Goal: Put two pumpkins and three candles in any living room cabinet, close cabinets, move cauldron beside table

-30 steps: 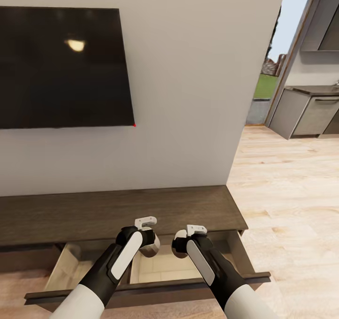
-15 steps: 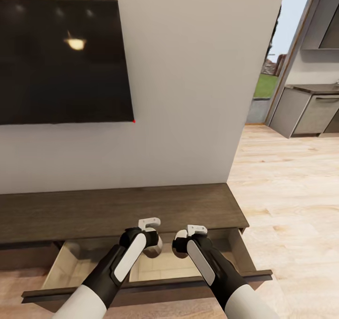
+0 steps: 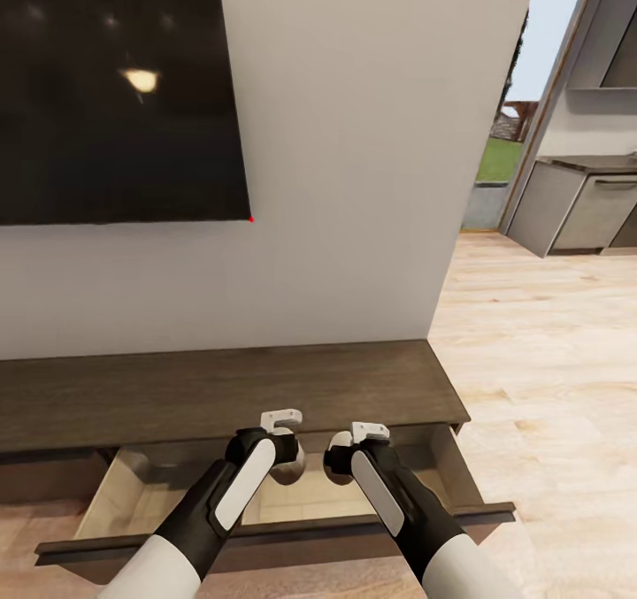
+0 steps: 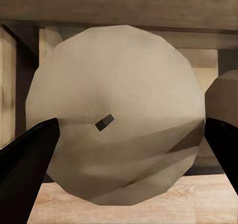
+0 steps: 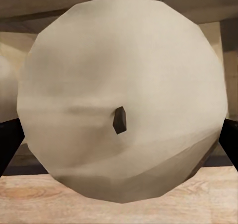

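1. In the head view we see the left gripper (image 3: 287,468) and the right gripper (image 3: 336,457) side by side above the open drawer (image 3: 265,541) of the long, low, dark-brown wood-grain cabinet (image 3: 221,391); each black-and-white arm ends at a pale rounded object, mostly hidden by the wrists.
2. The left wrist view adds what the head view hides: a pale, beige, faceted ball with a small dark mark at its centre (image 4: 116,129) sits between two dark fingertips (image 4: 25,159), which flank its sides. We take the jaws as spread wide and closed against this ball.
3. The right wrist view shows a second pale beige faceted ball with a dark stub at its centre (image 5: 121,97), likewise held between dark fingertips (image 5: 7,144) at its sides. Neither ball looks orange here, so we cannot tell whether these are the pumpkins.
4. Both wrist views show the drawer's pale interior and wood behind the balls.
5. The room: a large black wall-mounted screen (image 3: 119,103) hangs on the white wall (image 3: 354,183) above the cabinet; light wooden floor (image 3: 548,342) runs rightward to grey kitchen units (image 3: 579,214) and a doorway with greenery outside.
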